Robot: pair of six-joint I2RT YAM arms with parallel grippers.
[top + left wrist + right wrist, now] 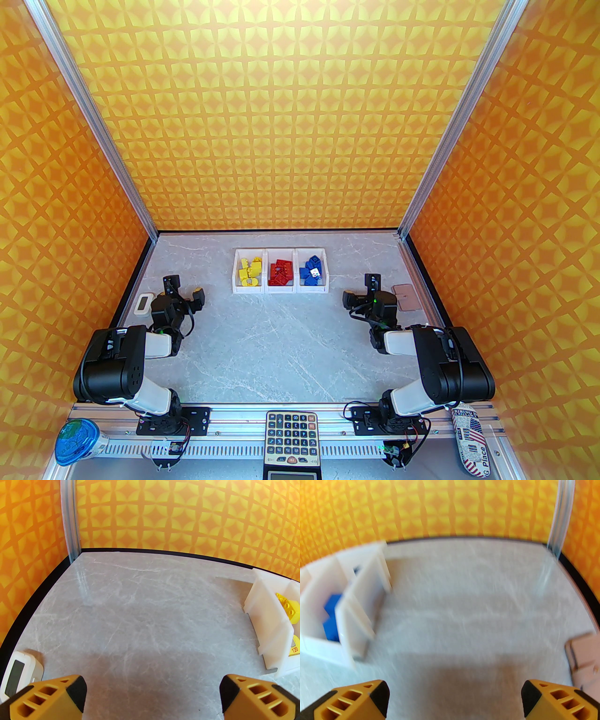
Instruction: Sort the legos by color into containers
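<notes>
- While the left gripper (185, 289) and the right gripper (361, 290) hang low over it, well apart from each other, the grey marble table (281, 337) stretches forward from them.
- The containers (280, 290), three white bins joined in a row, stand ahead of both grippers and between them. They are forward and to the right of the left gripper, forward and to the left of the right one, and touch neither.
- The left gripper has its yellow fingers (58, 698) spread wide, with nothing between them.
- The right gripper is spread wide too and holds nothing; its wrist view is blurred.
- A pinkish-brown flat pad (405, 297) lies just to the right of the right gripper.
- A small white device with a screen (144, 303) lies just to the left of the left gripper.
- The legos (280, 273) are all inside the bins. The yellow legos (248, 273) are in the bin nearest the left gripper, the red legos (281, 276) in the middle bin, and the blue legos (311, 272) in the bin nearest the right gripper.
</notes>
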